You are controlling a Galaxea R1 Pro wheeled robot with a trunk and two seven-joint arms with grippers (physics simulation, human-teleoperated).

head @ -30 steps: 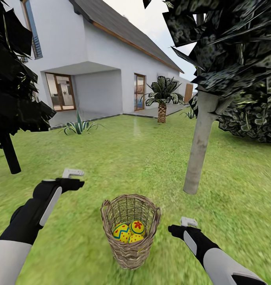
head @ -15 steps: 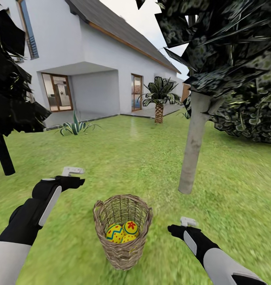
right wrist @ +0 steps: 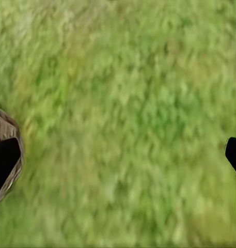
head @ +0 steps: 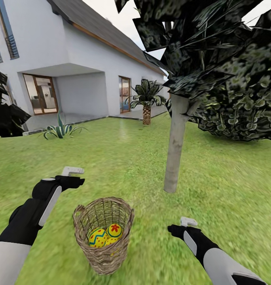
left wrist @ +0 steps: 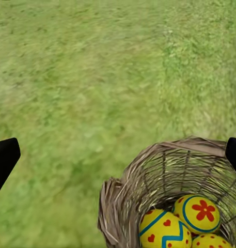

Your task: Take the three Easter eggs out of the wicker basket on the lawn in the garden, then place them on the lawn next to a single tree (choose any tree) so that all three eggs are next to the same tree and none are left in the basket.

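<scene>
Nothing yet removed: all three eggs [head: 105,236], the third apparently half hidden, lie in the basket [head: 103,233] at lower centre-left on the lawn [head: 123,166], near the tree [head: 175,142], between the released, empty left gripper [head: 73,174] and right gripper [head: 187,222].

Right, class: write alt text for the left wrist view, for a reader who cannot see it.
A brown wicker basket stands on the lawn, holding three yellow Easter eggs: one with a red flower, one with blue zigzags, one with red dots. The dark fingertips of the open left end effector frame the picture.
</scene>
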